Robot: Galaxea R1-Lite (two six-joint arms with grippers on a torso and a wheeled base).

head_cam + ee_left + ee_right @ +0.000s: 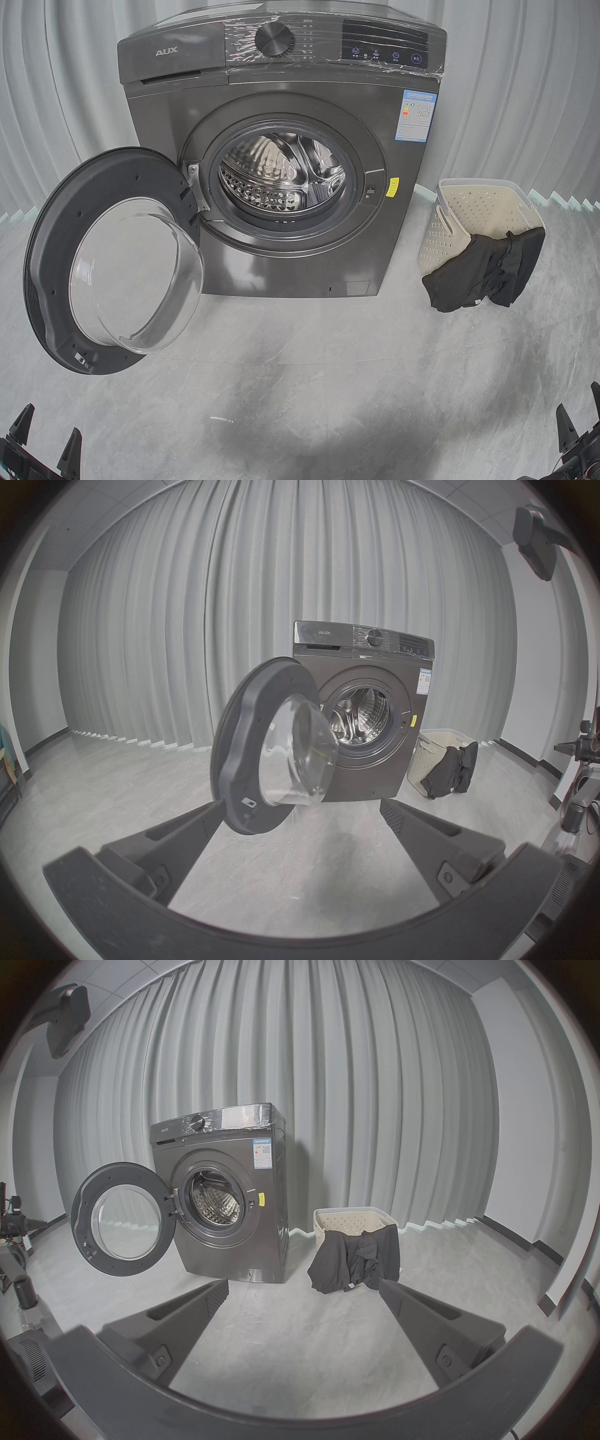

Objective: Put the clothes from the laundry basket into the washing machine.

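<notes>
A grey front-loading washing machine (281,156) stands ahead, its round door (106,262) swung wide open to the left and the steel drum (281,172) showing. To its right sits a cream laundry basket (481,212) with black clothes (484,269) draped over its front rim. My left gripper (45,431) sits low at the left corner, open and holding nothing. My right gripper (581,415) sits low at the right corner, open too. Both are far from the basket. The wrist views show the machine (369,711), the basket (353,1219) and the black clothes (356,1260) beyond spread fingers.
Bare grey floor (325,387) stretches between me and the machine. The open door juts out into the left part of that floor. Pale curtains (519,94) hang behind the machine and basket.
</notes>
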